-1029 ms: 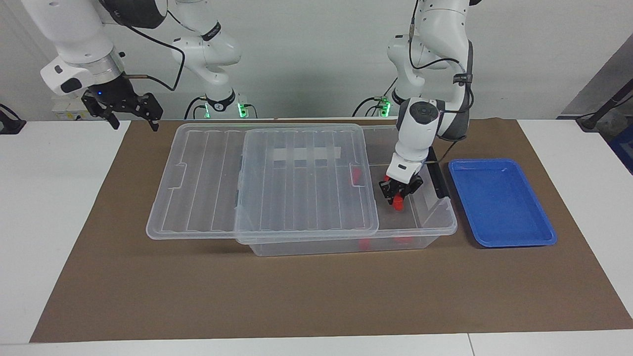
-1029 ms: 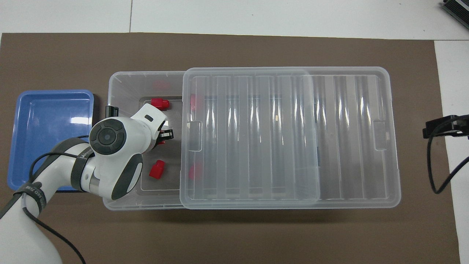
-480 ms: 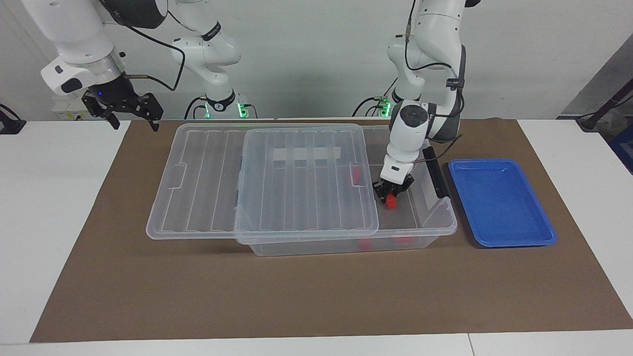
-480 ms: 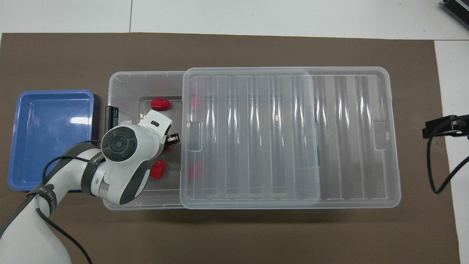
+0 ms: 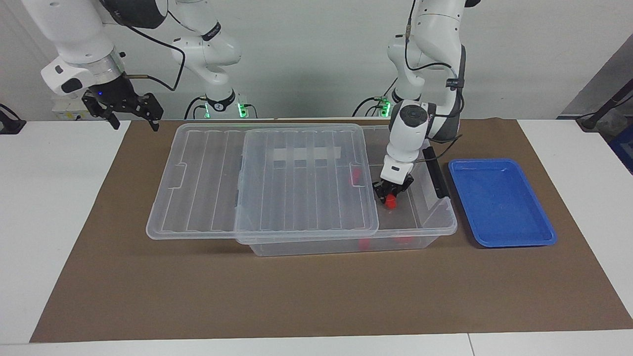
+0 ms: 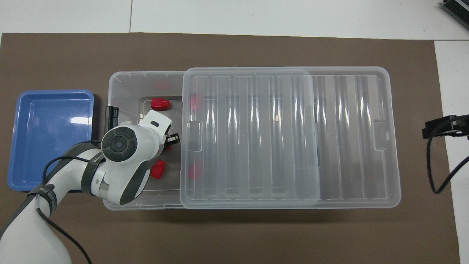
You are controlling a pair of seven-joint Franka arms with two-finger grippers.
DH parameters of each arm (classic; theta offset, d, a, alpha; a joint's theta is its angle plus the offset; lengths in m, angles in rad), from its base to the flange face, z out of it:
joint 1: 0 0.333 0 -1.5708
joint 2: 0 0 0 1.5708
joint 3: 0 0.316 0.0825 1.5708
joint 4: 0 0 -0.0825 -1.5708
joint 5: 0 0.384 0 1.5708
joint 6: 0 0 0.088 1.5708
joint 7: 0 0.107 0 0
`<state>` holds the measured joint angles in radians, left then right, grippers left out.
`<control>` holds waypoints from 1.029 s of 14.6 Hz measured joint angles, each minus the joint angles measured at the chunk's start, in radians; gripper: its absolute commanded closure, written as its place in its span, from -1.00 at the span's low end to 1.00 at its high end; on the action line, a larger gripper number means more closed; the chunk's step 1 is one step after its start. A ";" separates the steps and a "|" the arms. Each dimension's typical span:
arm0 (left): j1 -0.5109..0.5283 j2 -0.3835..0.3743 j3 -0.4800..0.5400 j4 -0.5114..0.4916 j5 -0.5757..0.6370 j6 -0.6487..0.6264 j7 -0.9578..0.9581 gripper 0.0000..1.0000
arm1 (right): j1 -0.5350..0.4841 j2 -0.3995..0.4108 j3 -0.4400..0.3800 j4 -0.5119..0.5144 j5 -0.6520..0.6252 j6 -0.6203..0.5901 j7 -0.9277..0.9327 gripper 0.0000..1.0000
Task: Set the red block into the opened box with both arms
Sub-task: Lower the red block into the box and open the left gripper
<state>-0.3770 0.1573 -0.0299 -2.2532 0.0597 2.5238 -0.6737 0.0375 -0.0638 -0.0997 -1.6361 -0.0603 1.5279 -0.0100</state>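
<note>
We note the left end effector (image 5: pixel 390 192) has dropped lower inside the uncovered end of the box (image 5: pixel 435 228); its fingers have begun to part around the red block (image 5: pixel 391 200), so release looks underway. Right end effector (image 5: pixel 132 112) waits spread wide over the worktop (image 5: pixel 59 198). No legible writing.
</note>
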 measured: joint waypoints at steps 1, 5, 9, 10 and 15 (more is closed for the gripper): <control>0.000 0.001 0.000 -0.002 0.000 0.000 0.000 -1.00 | 0.000 0.000 0.000 0.000 0.000 0.000 0.000 -1.00; 0.000 0.002 0.000 -0.002 0.000 0.003 0.000 -1.00 | 0.000 0.000 0.000 0.000 0.000 0.000 0.000 -1.00; 0.000 0.002 0.000 0.003 0.000 0.005 0.000 -1.00 | 0.000 0.000 0.000 0.000 0.000 0.000 0.000 -1.00; 0.000 0.002 0.000 0.008 0.000 0.003 0.000 -1.00 | 0.000 0.000 0.000 0.000 0.000 0.000 0.000 -1.00; 0.000 -0.002 0.001 0.063 0.000 -0.070 -0.003 -1.00 | 0.000 0.000 0.000 0.000 0.000 0.000 0.000 -1.00</control>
<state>-0.3770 0.1556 -0.0294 -2.1906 0.0597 2.4537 -0.6767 0.0375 -0.0638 -0.0996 -1.6361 -0.0603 1.5279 -0.0100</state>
